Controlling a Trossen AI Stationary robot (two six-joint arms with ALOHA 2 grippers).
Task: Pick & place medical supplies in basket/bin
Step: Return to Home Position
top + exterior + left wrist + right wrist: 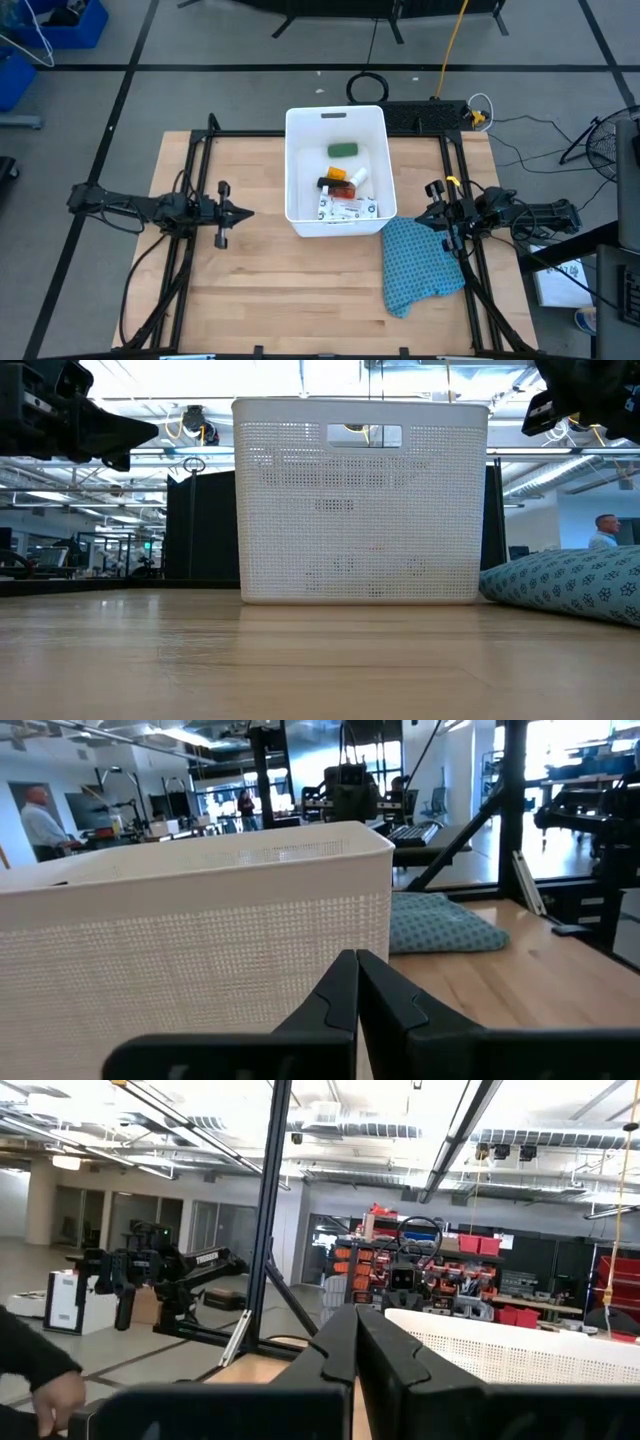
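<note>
High view has my left gripper (245,211) and right gripper (421,213) pressed together flanking the bin (335,110), likely light, stiff, rim-graspable.

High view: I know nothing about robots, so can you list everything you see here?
Bin: one, white, table's middle, toward the far edge.
Bar: one, green, in the bin's far half.
Orange piece: one, in the bin.
Block: one, black, in the bin.
White bottle: one, in the bin.
Red bottle: one, in the bin.
Packet: one, white-black, at the bin's near end.
Cloth: one, blue-teal patterned, by the bin's near right corner.
Table: one, light wood.
Left gripper: one, dark, shut, left of the bin.
Right gripper: one, dark, shut, right of the bin.
</note>
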